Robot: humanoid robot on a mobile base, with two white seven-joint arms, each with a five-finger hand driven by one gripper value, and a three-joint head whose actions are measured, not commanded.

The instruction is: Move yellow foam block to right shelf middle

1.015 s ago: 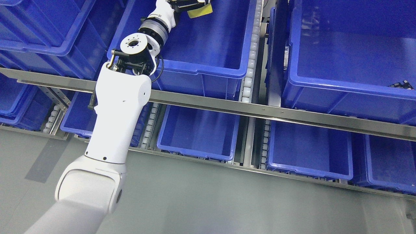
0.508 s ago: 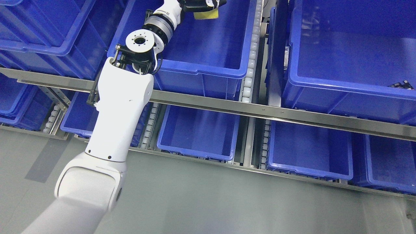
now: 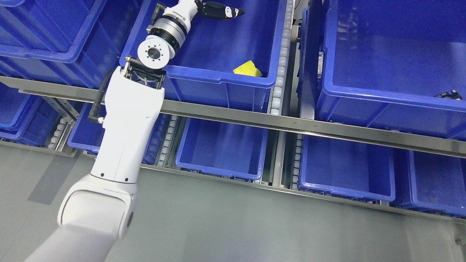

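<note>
Yellow foam block (image 3: 247, 69) is down, dropped out of the grip and into the bin!

The left hand (image 3: 218, 10), up at 12 o'clock, has let go: its dark fingers (image 3: 233, 12) lie stretched out with nothing in them, where a second ago they carried the block. The block now rests at the blue bin's (image 3: 218, 78) near wall, toward 5 o'clock of the hand, well apart from it. That looks like the placement made, if this bin is the target. No brand, label or writing is readable anywhere.
</note>
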